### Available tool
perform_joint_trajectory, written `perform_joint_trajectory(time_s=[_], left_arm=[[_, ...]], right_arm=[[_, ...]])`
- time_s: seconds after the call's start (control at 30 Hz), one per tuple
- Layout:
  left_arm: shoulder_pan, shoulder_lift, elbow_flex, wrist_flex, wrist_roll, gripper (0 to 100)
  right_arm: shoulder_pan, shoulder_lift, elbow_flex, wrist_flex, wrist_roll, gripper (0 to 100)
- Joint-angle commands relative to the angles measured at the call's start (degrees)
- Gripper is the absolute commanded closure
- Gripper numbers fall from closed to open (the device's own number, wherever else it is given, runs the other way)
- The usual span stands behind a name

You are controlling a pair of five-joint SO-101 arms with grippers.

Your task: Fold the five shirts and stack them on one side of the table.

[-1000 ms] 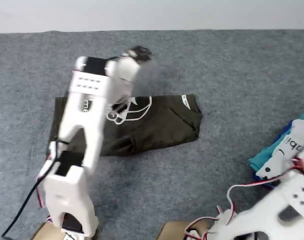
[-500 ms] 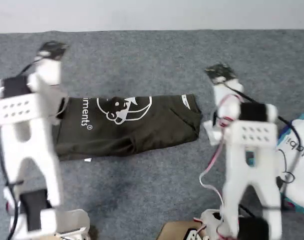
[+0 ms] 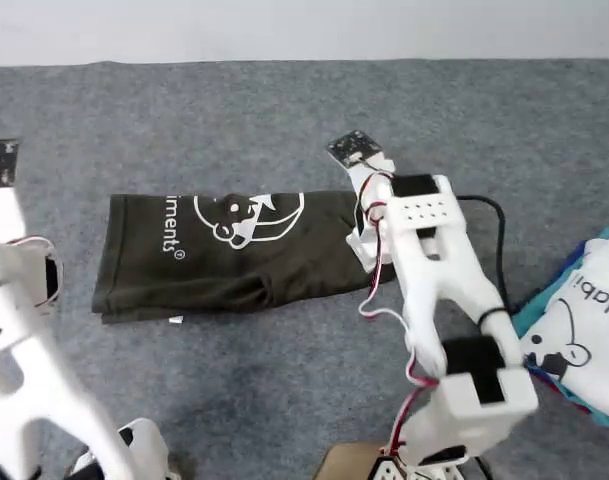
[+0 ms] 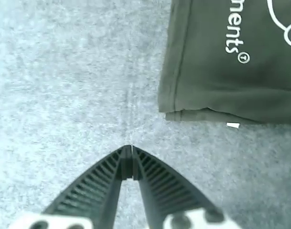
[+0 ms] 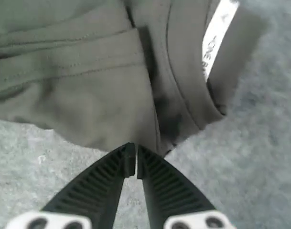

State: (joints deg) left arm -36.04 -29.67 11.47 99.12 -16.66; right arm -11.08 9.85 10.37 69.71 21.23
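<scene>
While the right gripper (image 5: 135,160), at the collar end of the shirt (image 3: 244,250), and the left gripper (image 4: 128,163), off its hem, are both closed and empty, descending unopened could shove the folded cloth mid-table (image 3: 284,110) and spoil the fold.

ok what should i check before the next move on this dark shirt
1. Left end effector open for a grasp: not ok. It is shut, over bare table just off the hem end of the dark shirt.
2. Right end effector open for a grasp: not ok. It is shut, at the edge of the collar end.
3. No fabric caught in either one: ok, nothing sits between the fingertips.
4. Shirt lies flat as a long strip, print up: ok.
5. Right end effector touching the cloth: cannot tell.
6. Pile of other shirts at the table's right edge neatly folded: cannot tell, it is cut off by the edge of the high view.
</scene>
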Motion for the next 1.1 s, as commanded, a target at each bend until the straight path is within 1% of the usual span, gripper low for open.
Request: perform_joint_trajectory(time_s=[0.0, 0.13, 0.23, 0.4, 0.57, 0.7, 0.8, 0.87, 1.07], left_arm=[[-0.44, -3.34, 0.04, 1.23, 0.35, 100], [-0.44, -4.4, 0.04, 1.32, 0.44, 100], [-1.05, -4.75, 0.04, 1.32, 0.44, 100], [-4.75, -4.92, 0.04, 1.32, 0.44, 100], [-8.0, -4.92, 0.04, 1.32, 0.44, 100], [-6.51, -4.31, 0.04, 1.23, 0.44, 99], [-2.81, -1.93, 0.04, 1.23, 0.44, 94], [-1.58, 1.23, -0.04, 0.44, 0.62, 93], [1.14, 14.07, -2.95, -2.11, 0.79, 92]], right_arm=[[1.01, 4.79, -4.66, -0.66, -0.26, 98.5], [3.91, 10.51, -7.56, 0.04, -0.18, 98.5], [5.58, 11.03, -9.32, 1.63, -0.18, 98.5], [5.14, 7.43, -14.24, 7.52, -0.18, 98.5], [2.33, 2.68, -15.03, 11.47, -0.18, 98.4], [0.75, -1.27, -15.3, 14.46, -0.18, 98.4], [0.66, -5.05, -15.3, 17.45, -0.26, 98.4], [1.01, -8.13, -15.3, 19.65, -0.18, 98.4], [4.0, -19.3, -15.3, 25.45, -0.18, 98.0]])
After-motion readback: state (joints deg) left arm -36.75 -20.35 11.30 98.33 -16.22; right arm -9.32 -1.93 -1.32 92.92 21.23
